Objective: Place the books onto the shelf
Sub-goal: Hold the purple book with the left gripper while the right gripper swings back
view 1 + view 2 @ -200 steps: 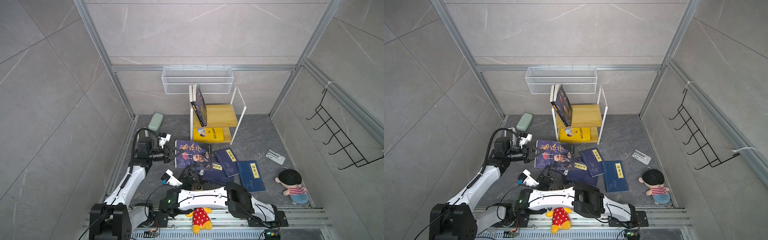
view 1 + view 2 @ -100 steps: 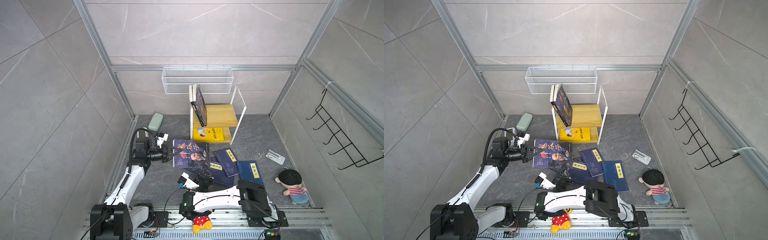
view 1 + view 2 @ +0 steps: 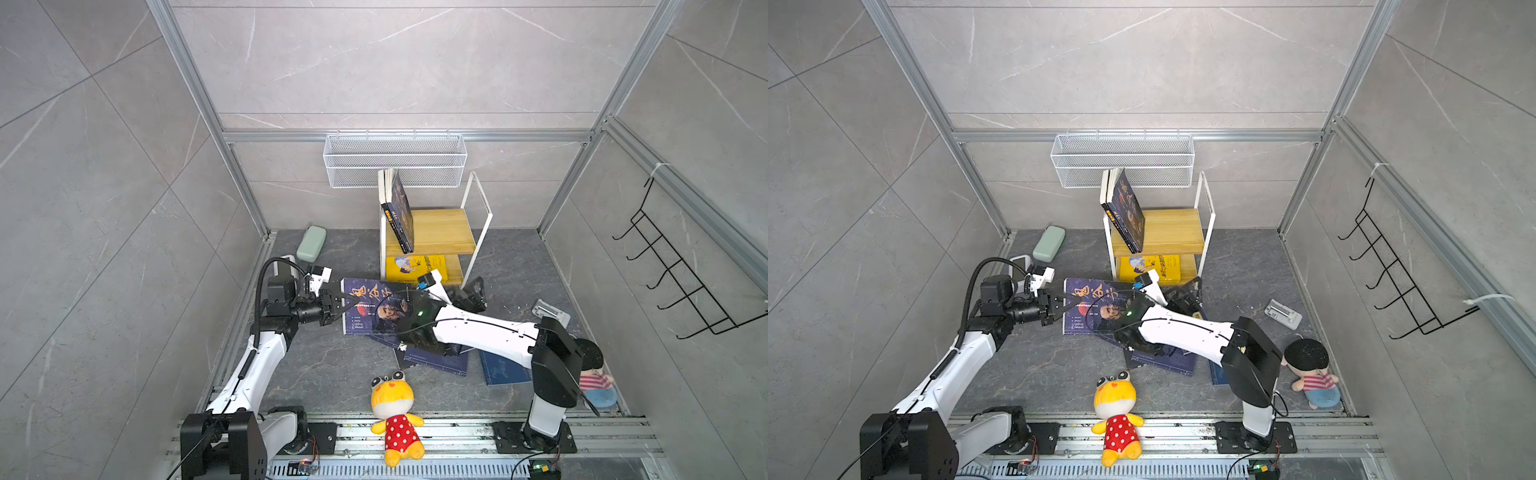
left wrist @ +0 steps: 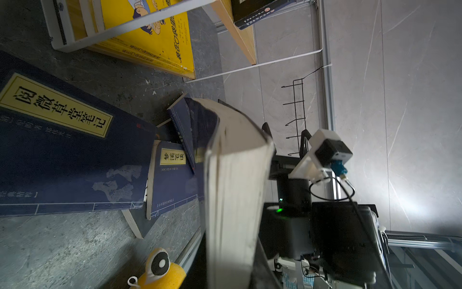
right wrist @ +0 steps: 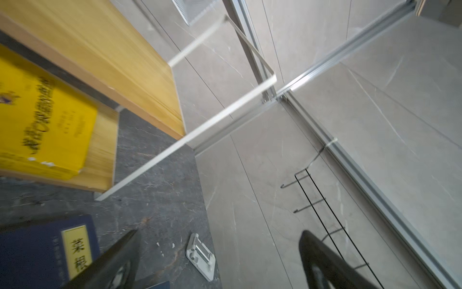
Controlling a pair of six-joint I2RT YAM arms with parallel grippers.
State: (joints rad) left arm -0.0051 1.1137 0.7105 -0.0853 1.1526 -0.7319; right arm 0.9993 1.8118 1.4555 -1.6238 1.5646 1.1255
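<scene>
One navy book [image 3: 374, 307] (face cover) sits pinched in the left hand [image 3: 338, 305]; right hand [image 3: 473, 293] gapes empty.

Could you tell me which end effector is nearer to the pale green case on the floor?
Left. The left end effector, shut on a dark book's edge, is just in front of the case; the open right end effector is farther off, by the shelf's front leg.

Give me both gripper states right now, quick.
Left gripper: shut on the navy old-man book, gripping its edge.
Right gripper: open, empty, beside the shelf.
</scene>
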